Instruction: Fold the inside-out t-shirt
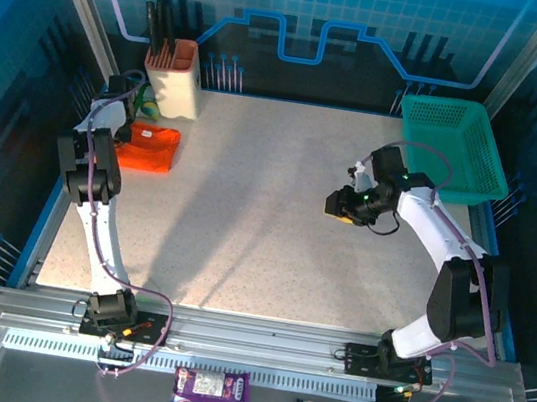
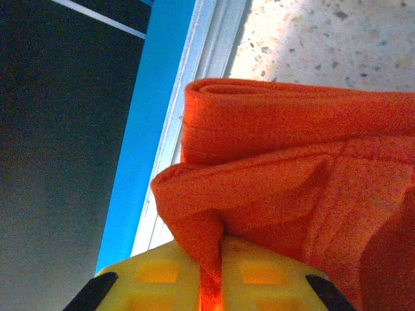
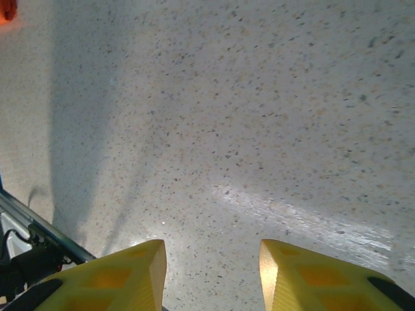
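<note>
the left hand [image 2: 211,269] is clamped on a fold of the orange t-shirt [image 2: 279,155], bundled at the desk's [image 1: 265,221] far-left edge, probably to drag it inward; the right hand [image 3: 211,259] hovers mid-desk, fingers apart, free to help

Speckled beige tabletop [image 1: 277,212] within blue grid-patterned walls [image 1: 398,8]

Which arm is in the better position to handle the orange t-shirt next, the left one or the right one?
Left. The left arm is at the t-shirt, its jaws shut on a fold of cloth. The right arm hovers over bare table, jaws open, far from it.
</note>
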Action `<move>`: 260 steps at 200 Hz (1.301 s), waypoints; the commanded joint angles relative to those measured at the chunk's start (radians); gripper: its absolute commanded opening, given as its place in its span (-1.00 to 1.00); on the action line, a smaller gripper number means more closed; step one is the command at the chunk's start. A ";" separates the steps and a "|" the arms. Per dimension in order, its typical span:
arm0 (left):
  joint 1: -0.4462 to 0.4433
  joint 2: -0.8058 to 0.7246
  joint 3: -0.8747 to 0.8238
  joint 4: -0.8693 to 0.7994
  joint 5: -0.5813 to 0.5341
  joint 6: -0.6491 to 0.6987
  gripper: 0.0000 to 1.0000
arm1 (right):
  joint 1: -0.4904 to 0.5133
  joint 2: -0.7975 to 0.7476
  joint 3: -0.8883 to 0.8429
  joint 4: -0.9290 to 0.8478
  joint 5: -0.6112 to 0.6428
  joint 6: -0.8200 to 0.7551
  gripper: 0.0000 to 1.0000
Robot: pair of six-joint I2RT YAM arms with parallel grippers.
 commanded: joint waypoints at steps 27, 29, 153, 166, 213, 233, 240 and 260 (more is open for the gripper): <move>-0.010 -0.162 -0.011 -0.037 0.039 -0.087 -0.15 | -0.066 -0.073 -0.016 0.027 0.111 -0.067 0.06; -0.011 -0.170 -0.017 -0.036 0.044 -0.091 -0.13 | -0.069 -0.075 -0.017 0.031 0.117 -0.069 0.09; -0.253 -0.798 -0.866 0.434 0.367 -0.476 0.99 | -0.144 -0.118 -0.292 0.700 0.663 -0.278 1.00; -0.265 -0.840 -1.006 0.588 0.403 -0.465 0.98 | -0.144 -0.121 -0.383 0.844 0.660 -0.316 1.00; -0.288 -0.882 -1.330 1.095 0.519 -0.352 0.99 | -0.175 -0.087 -0.670 1.385 0.640 -0.321 0.99; -0.289 -0.881 -1.330 1.107 0.570 -0.316 0.99 | -0.167 -0.073 -0.750 1.544 0.610 -0.345 0.99; -0.290 -0.884 -1.337 1.125 0.581 -0.306 0.98 | -0.167 -0.063 -0.776 1.601 0.604 -0.345 0.99; -0.290 -0.915 -1.384 1.182 0.606 -0.289 0.98 | -0.171 -0.003 -0.827 1.764 0.575 -0.352 0.99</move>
